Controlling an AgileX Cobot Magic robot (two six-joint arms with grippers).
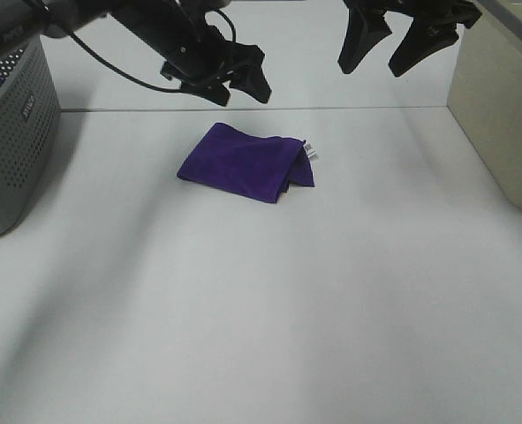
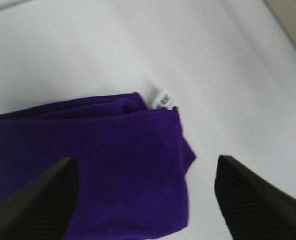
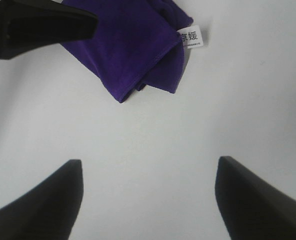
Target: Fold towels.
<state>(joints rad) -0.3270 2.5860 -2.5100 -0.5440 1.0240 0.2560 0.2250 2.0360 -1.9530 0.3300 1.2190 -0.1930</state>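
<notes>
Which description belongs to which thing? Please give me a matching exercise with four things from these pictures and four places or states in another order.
Things:
1. purple towel
2. white care tag
3. grey basket
4. left gripper

Descriptions:
a. stands at the left edge of the table
b. open, above the table, holds nothing
c. lies folded on the table
d. sticks out at the towel's right edge

Pairs: 1-c, 2-d, 3-a, 4-b

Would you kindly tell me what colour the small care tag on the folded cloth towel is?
White with dark print, on the deep purple soft cloth towel; the small care tag shows best in the right wrist view.
</notes>
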